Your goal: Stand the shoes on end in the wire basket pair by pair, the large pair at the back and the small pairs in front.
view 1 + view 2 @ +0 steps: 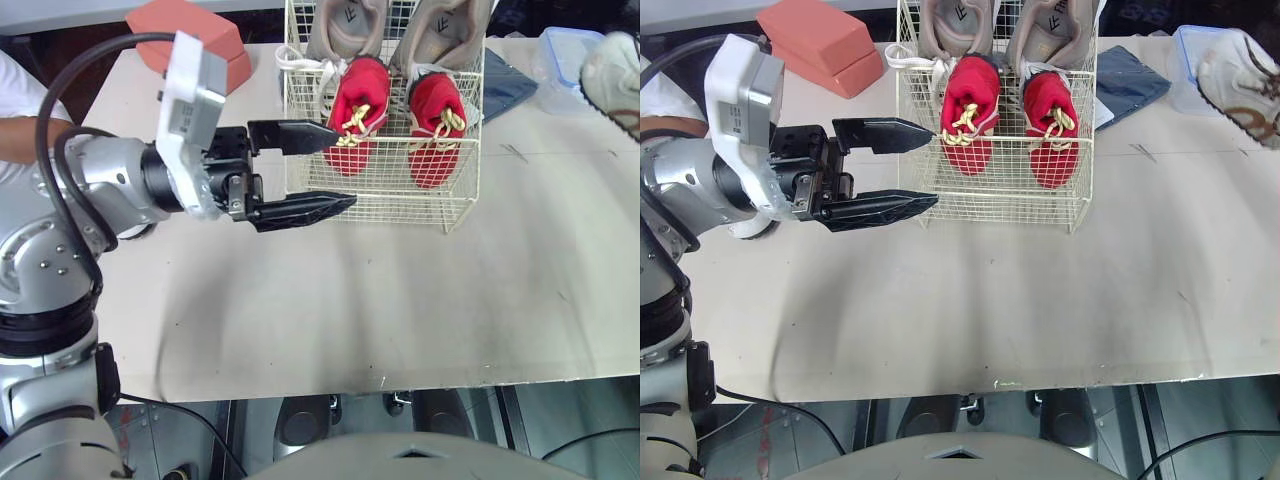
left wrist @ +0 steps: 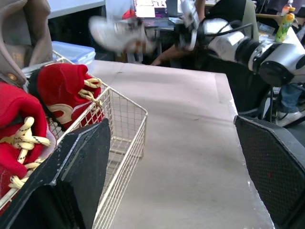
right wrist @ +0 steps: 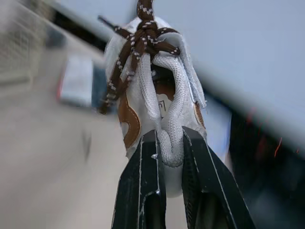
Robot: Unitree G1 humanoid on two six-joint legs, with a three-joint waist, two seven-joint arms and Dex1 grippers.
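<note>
A white wire basket (image 1: 375,205) stands at the back middle of the table. Two large grey shoes (image 1: 345,25) stand on end at its back, and two small red shoes (image 1: 357,110) with yellow laces stand in front of them. My left gripper (image 1: 343,168) is open and empty at the basket's front left corner, both fingers in the air clear of the wire. The left wrist view has the red shoes (image 2: 62,90) right beside its finger (image 2: 81,171). My right gripper (image 3: 169,138) is shut on a white shoe (image 3: 157,86) with brown laces, held in the air at the far right (image 1: 1240,70).
A salmon-red box (image 1: 200,40) lies at the table's back left. A dark blue cloth (image 1: 505,85) and a clear tub with a blue lid (image 1: 560,55) lie right of the basket. A person's arm (image 1: 20,135) rests at the left edge.
</note>
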